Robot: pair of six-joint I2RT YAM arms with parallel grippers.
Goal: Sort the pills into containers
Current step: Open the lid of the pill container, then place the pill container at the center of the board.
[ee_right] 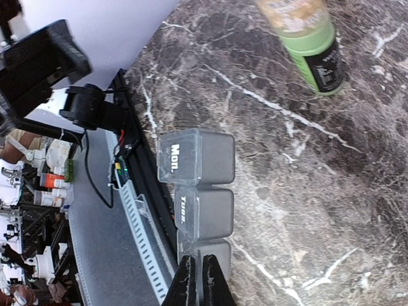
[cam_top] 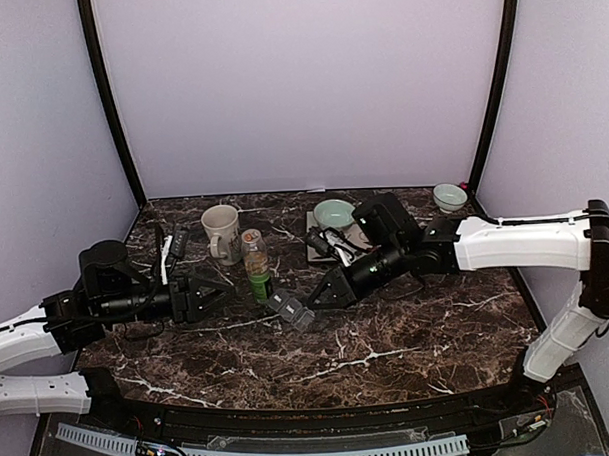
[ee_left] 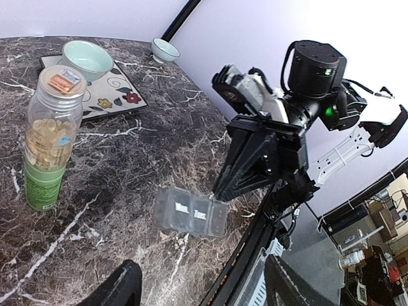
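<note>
**Pinched at one end**

Held above the marble table: small dark grey plastic three-compartment strip (cam_top: pixel 289 311) (ee_left: pixel 190 212) (ee_right: pixel 197 191), clamped endwise by the closed right gripper (cam_top: pixel 312 300) (ee_right: pixel 196 271); left gripper (cam_top: pixel 222 291) (ee_left: pixel 201 290) wide, empty. Probably handles light, stiff, slippery; hold across thin walls.

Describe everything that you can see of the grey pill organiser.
The pill organiser is a short strip of three joined square compartments in translucent grey plastic, lids apparently shut; two read "Mon." and "Tues.". It is held above the marble table. The right end effector, shut, pinches its third compartment's end.
</note>
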